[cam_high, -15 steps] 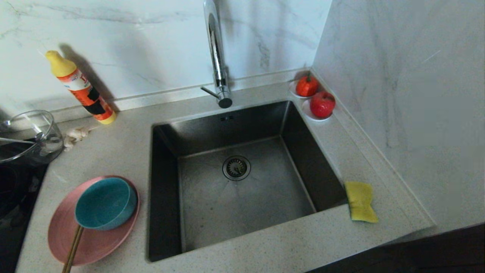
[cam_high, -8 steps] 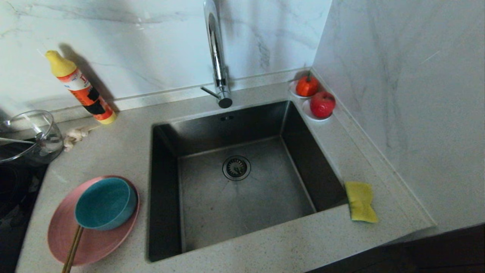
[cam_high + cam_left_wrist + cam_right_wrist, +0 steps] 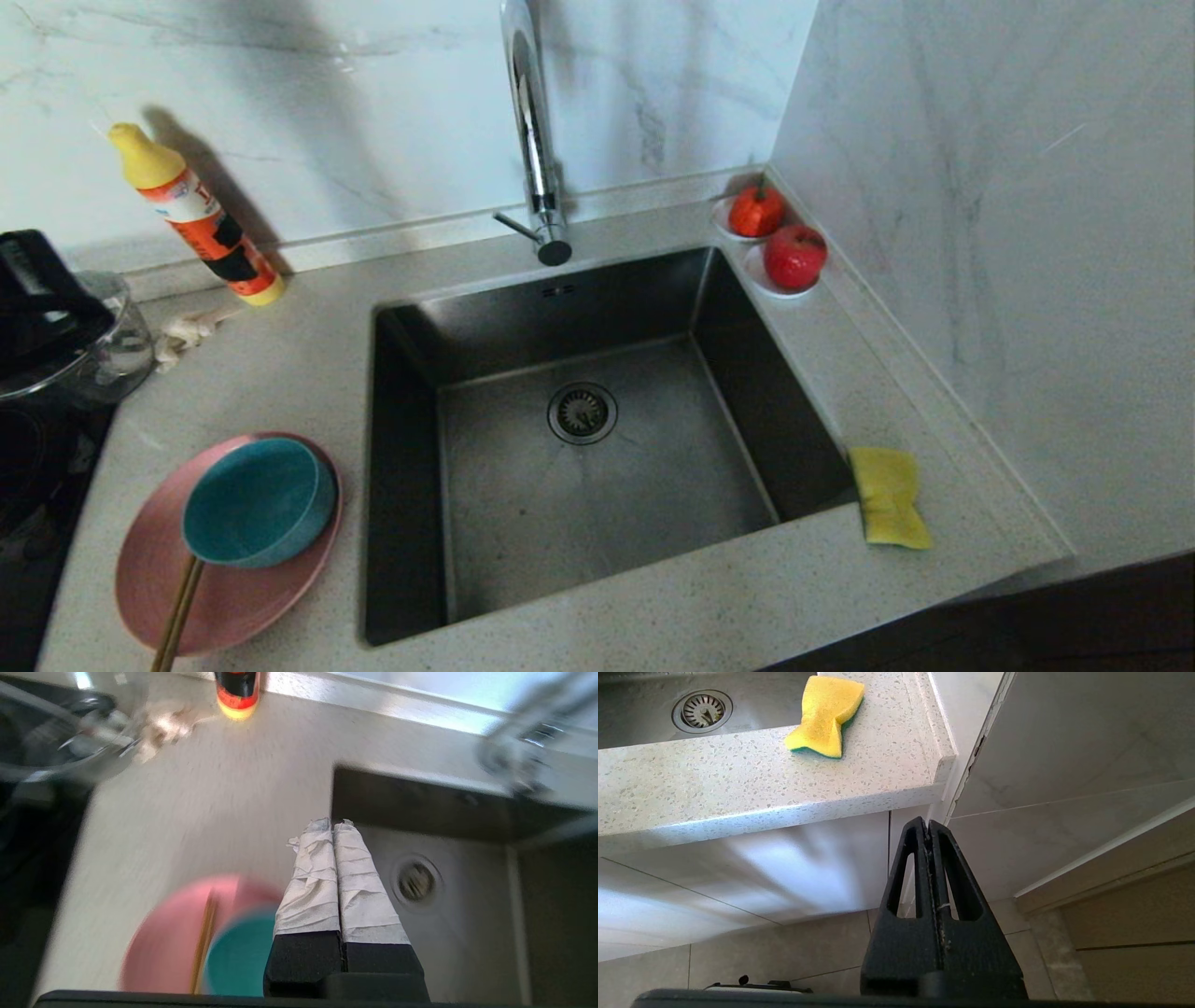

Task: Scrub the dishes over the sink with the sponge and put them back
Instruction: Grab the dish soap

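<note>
A pink plate [image 3: 233, 597] lies on the counter left of the sink [image 3: 653, 504]. On the plate sit a teal bowl [image 3: 257, 499] and brown chopsticks [image 3: 177, 616]. The yellow sponge [image 3: 887, 495] rests on the counter at the sink's right rim. My left gripper [image 3: 334, 823] is shut and empty, hovering above the clear glass bowl. My left arm [image 3: 42, 299] shows at the far left edge. My right gripper [image 3: 928, 823] is shut and empty, hanging below the counter edge, with the sponge [image 3: 826, 716] up on the counter beyond it.
A tall chrome tap [image 3: 532, 140] stands behind the sink. An orange bottle [image 3: 201, 219] leans on the back wall. A clear glass bowl [image 3: 112, 350] and a dark hob [image 3: 37, 467] lie far left. Two saucers with red fruit [image 3: 794, 257] sit in the back right corner.
My left arm has swung up into the head view at the far left, in front of the glass bowl. The dishes, the sponge and the right arm have not moved.
</note>
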Robot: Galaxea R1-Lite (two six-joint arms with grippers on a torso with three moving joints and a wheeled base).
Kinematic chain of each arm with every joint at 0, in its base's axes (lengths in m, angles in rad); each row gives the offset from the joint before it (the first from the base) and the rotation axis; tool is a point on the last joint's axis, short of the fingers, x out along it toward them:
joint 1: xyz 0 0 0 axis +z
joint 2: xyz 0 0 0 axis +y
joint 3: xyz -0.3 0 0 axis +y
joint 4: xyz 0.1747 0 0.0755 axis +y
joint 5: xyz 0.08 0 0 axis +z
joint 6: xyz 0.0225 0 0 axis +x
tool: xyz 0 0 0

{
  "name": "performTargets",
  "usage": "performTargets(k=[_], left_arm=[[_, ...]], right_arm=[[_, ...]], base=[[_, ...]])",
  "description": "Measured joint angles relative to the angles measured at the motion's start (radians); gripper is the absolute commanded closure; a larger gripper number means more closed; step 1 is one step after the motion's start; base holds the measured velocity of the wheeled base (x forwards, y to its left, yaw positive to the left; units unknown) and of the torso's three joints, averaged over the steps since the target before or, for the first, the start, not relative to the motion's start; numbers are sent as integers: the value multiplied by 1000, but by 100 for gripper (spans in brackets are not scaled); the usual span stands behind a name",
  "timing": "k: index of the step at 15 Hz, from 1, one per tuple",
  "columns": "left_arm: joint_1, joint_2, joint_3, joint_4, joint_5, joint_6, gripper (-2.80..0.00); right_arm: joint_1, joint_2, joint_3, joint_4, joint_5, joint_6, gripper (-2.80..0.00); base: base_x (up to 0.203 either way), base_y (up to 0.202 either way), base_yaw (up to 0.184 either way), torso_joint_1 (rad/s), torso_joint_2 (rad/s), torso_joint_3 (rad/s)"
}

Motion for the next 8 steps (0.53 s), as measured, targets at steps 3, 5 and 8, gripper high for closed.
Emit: performTargets(k=[3, 5, 8], left_arm=[[5, 230, -55, -179, 68, 2, 0], [12, 343, -91, -262, 91, 13, 0], [18, 488, -121, -431, 165, 63, 0]], right_arm=[[0, 0, 0, 0, 0, 0, 0], [0, 0, 0, 0, 0, 1, 0], [0, 0, 0, 0, 0, -1, 0]], base=[[0, 0, 0, 0, 0, 0], [0, 0, 0, 0, 0, 0], [0, 0, 0, 0, 0, 0]])
